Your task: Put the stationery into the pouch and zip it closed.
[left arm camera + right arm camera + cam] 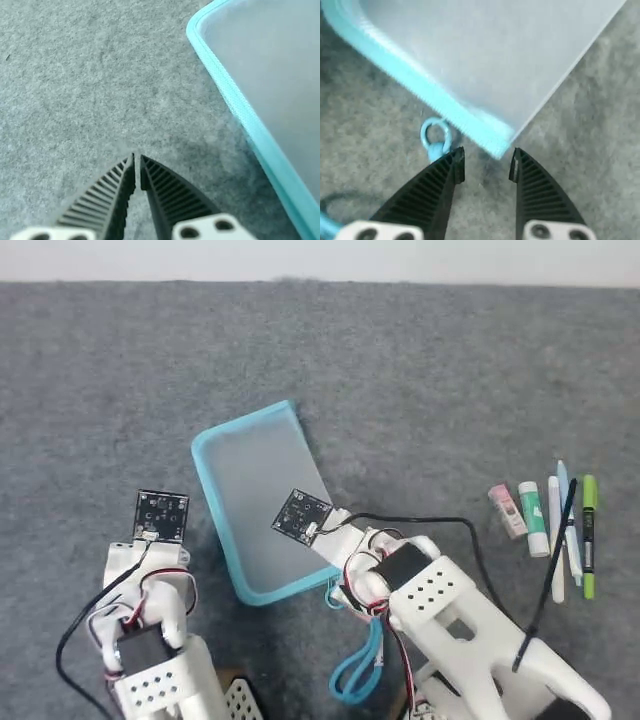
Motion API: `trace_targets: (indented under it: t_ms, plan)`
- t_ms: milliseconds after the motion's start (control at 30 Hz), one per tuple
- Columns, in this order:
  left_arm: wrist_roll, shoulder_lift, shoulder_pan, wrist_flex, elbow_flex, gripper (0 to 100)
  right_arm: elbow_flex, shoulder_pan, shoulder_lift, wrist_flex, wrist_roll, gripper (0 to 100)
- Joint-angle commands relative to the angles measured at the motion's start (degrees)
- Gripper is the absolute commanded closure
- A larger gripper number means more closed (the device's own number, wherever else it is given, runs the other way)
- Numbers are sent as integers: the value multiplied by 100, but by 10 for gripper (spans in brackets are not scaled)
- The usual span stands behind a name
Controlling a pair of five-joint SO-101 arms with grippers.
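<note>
Pouch [262,490]: frosted and translucent with turquoise zip edging. It lies flat and askew mid-mat, with a turquoise ring pull [436,135] at its near corner.

Stationery, well apart to the right, in a side-by-side row:
- small pink block [507,510]
- white-and-green stick [533,518]
- white pen [555,540]
- pale blue pen [566,510]
- green highlighter [589,535]

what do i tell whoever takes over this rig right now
Left gripper: shut, empty, over bare carpet beside the long edge of the pouch.
Right gripper: open, empty, at the pouch's near corner, close to the zip pull ring.
Stationery: five pieces in a row on the carpet on the right arm's side, apart from the pouch; a black cable lies across them.
Done: nothing packed; the pouch looks empty.
Left: open the zip if it is shut (cannot tell), load every piece, zip closed.
</note>
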Motion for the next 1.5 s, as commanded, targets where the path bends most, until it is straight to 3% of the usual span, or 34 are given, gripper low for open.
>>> trace_targets:
  t_ms: [0,300,400,567,733,867,1067,1200,1333,1467]
  plan:
    - [-79,-114,35,18,-66,988,9,189,-224,-514,-26,850]
    - [-79,-114,35,26,-66,988,-26,884,-101,-1209,-26,854]
    - [-79,-114,35,18,-66,988,-281,1033,365,-1341,-26,854]
    - [-53,-114,18,-97,-66,988,-1442,1938,1622,-1147,-316,854]
    - [-53,-114,9,-211,-66,988,-3376,1648,2721,268,-870,854]
    - [-53,-114,9,-149,-66,988,-4264,1174,3266,778,-1020,854]
    - [-53,-114,9,-132,-66,988,-3851,435,3134,321,-976,853]
    - [-53,-114,9,-132,-66,988,-3473,611,3336,-286,-976,853]
    - [-53,-114,9,-132,-66,988,-3446,1077,3486,-154,-949,853]
    - [-53,-114,9,-132,-66,988,-2971,1051,2659,136,-527,854]
